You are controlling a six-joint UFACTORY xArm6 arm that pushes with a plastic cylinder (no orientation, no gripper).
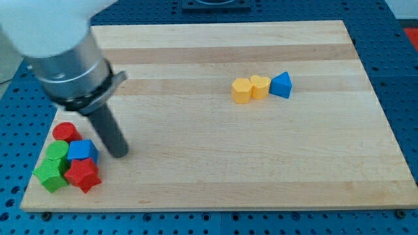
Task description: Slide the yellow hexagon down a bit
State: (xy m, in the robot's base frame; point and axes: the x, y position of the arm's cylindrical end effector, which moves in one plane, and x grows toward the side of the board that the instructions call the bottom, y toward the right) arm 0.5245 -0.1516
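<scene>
The yellow hexagon (241, 91) lies on the wooden board (215, 150) right of centre, toward the view's top. It touches a yellow heart-shaped block (260, 86) on its right, and a blue triangle (281, 85) sits against that. My tip (120, 153) rests on the board at the view's lower left, far to the left of the yellow hexagon and just right of the blue cube (82, 150).
A cluster lies at the board's lower left corner: a red cylinder (65, 132), a green cylinder (57, 153), a green star-like block (50, 175) and a red star (83, 175). The arm's grey body (62, 52) fills the view's upper left.
</scene>
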